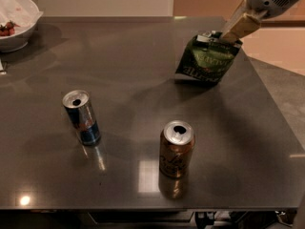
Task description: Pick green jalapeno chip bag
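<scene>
Bowl (20, 36) at upper left holds red bits (5, 30), blue can (82, 117) and gold can (176, 148) stand on the dark table (138, 56), and upper right my gripper (224, 36) clamps the hanging green jalapeno chip bag (206, 62).

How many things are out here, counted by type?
Cans: 2, a blue can and a gold can
Chip bags: 1, the green jalapeno chip bag, held at its top by the gripper, far right
Bowls: 1, a white bowl, far left corner
Total: 4
</scene>
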